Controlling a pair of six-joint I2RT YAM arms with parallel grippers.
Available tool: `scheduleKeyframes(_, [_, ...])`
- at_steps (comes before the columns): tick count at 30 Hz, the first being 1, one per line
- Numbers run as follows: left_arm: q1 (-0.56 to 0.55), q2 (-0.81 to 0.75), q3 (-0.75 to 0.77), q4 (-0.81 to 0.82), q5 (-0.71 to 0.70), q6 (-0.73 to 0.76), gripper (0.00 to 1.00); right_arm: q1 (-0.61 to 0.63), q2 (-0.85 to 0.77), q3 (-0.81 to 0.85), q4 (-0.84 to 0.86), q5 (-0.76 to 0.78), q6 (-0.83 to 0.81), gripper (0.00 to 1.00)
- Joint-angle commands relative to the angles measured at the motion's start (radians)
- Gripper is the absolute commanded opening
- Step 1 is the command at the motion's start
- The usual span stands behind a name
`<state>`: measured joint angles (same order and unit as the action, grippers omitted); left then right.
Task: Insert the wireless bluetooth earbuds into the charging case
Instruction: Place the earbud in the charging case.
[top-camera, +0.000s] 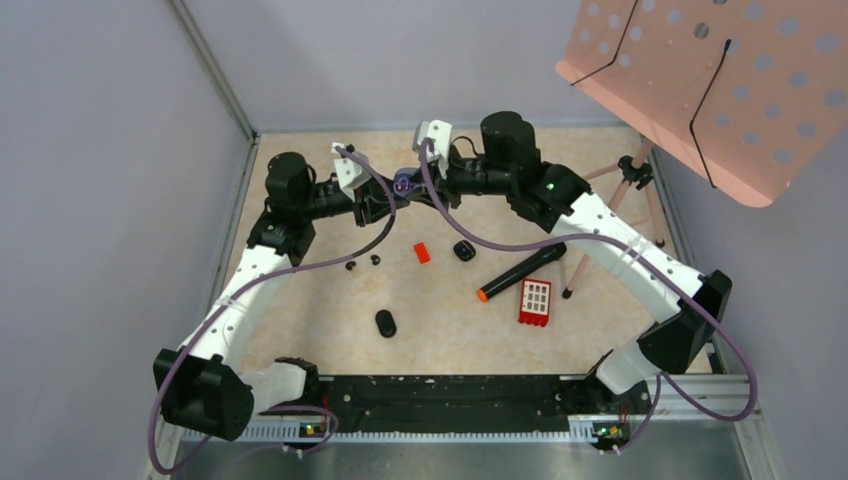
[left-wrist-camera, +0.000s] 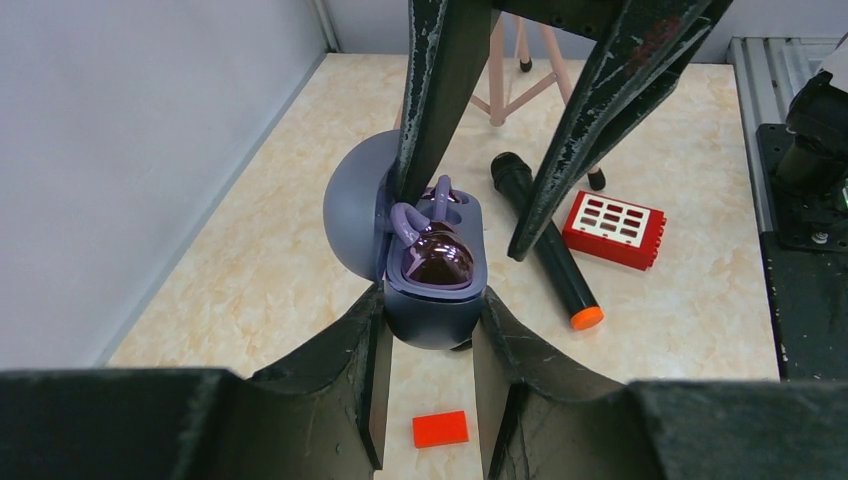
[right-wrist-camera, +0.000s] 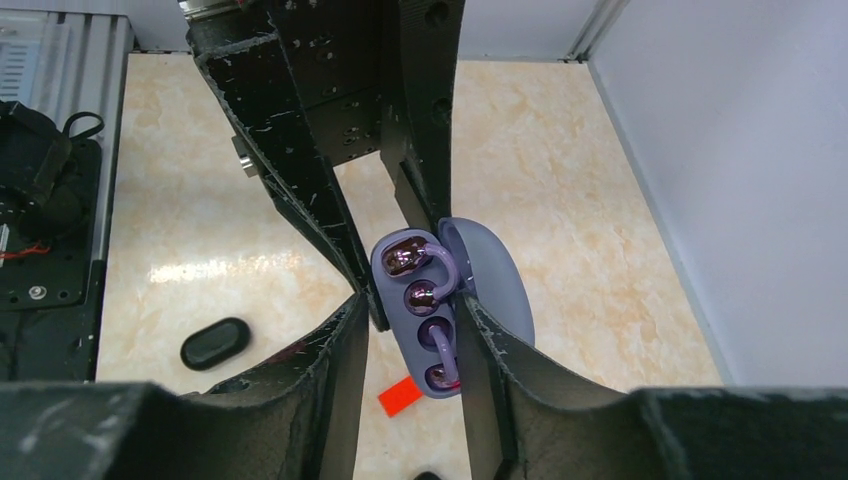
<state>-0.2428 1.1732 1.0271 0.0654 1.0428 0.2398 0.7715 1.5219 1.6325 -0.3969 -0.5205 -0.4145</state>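
Above the worktop, the left gripper pinches the charging case by its base, and the right gripper stands spread around it. The earbuds lie in the case's wells, seemingly inserted. Next, the right gripper should back away without snagging them.

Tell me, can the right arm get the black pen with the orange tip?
Probably yes. The pen lies bare on the table, close beside the right arm, with nothing over it. The right pincer, open around the purple case, would have to back away first.
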Motion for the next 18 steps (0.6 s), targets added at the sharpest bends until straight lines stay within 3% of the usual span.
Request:
scheduleKeyframes(1, [-0.005,-0.030,0.036,0.010,0.056,0.021,0.00,-0.001,0.013,0.027,0.085,0.012,0.036,0.39])
scheduleKeyframes(9, [-0.006,-0.028,0.034,0.002,0.054,0.027,0.00,0.001,0.029,0.027,0.142,0.004,0.109,0.40])
scheduleKeyframes(18, [-0.006,-0.033,0.031,0.047,0.022,-0.031,0.00,0.034,-0.019,-0.079,0.256,0.088,0.085,0.20])
